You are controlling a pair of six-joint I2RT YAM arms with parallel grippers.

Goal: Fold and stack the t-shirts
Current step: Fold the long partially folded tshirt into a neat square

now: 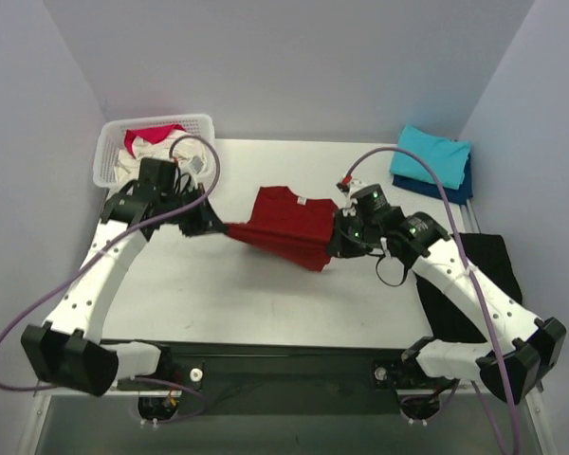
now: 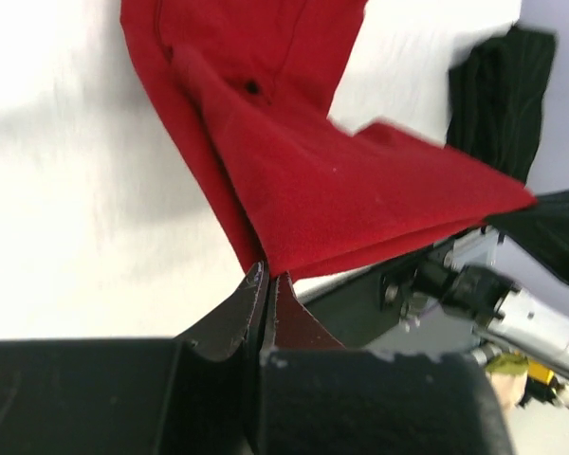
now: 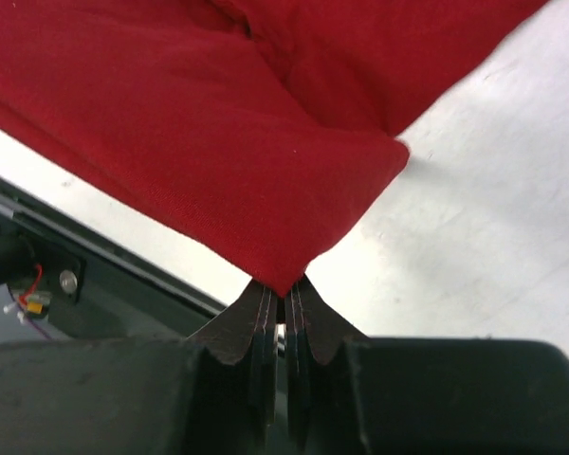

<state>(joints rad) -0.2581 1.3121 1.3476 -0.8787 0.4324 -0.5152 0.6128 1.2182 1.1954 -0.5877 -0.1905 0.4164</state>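
Stretching between the two arms in the middle of the top view, the dark red t-shirt (image 1: 289, 227) is held partly lifted, while its far part, toward the upper centre of the frame, appears to lie on the table (image 1: 218, 294). The left gripper (image 1: 216, 226) is pressed together on the pointed left tip of the cloth. The right gripper (image 1: 339, 242) is likewise clamped on a corner at the right side. In both wrist views only a very small bite of fabric is seen between the fingertips.

Slipping is judged the main risk: if the arms are drawn further apart, a corner could be pulled free and the fold lost. Doubled layers are seen in the left wrist view, and it cannot be told whether both are caught, so a loose layer could sag and crease. If one arm is moved ahead of the other, a skewed fold would likely result. Should the shirt be carried to the turquoise t-shirt (image 1: 431, 152) stacked at the upper right, that pile could be dragged askew by a trailing hem.
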